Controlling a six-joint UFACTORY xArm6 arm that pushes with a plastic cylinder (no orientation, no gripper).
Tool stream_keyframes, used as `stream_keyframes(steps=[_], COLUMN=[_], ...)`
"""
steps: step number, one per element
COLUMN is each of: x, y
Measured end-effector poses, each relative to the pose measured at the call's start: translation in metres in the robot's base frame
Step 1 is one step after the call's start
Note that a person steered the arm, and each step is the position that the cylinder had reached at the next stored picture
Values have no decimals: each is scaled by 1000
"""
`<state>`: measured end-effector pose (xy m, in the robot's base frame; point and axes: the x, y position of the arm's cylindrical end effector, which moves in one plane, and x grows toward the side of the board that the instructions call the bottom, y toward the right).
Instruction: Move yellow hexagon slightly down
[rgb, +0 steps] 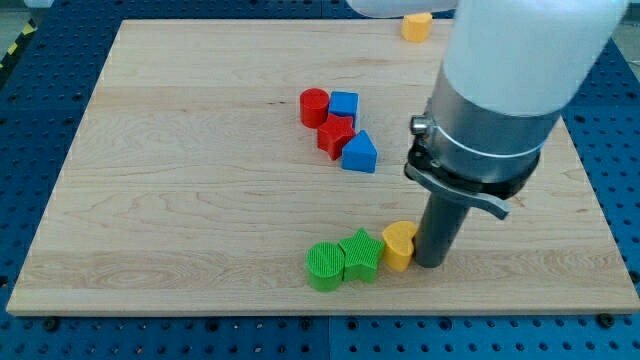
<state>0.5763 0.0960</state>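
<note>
Nearest the view's bottom, a green round block (324, 266) and a green star-shaped block (360, 254) are seen touching each other on the wooden worktop (180, 200). The tool here is a plain rod with nothing that opens or closes; my tip (431, 264) is set down just to the view's right of a yellow block (398, 245), touching or nearly touching it. Its shape is a heart. That yellow block is pressed against the green star. Farther up, a red cylinder (314, 107), a blue cube (344, 105), a red star (336, 135) and a blue triangle (360, 153) are clustered. A second yellow block (416, 26) is found at the top edge.
</note>
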Motion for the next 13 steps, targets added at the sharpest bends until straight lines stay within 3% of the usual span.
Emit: stream_keyframes(steps=[2, 3, 4, 5, 7, 8, 9, 10, 13], x=[-1, -1, -1, -33, -193, -275, -352, -384, -384], y=[-37, -34, 4, 31, 37, 21, -49, -65, -29])
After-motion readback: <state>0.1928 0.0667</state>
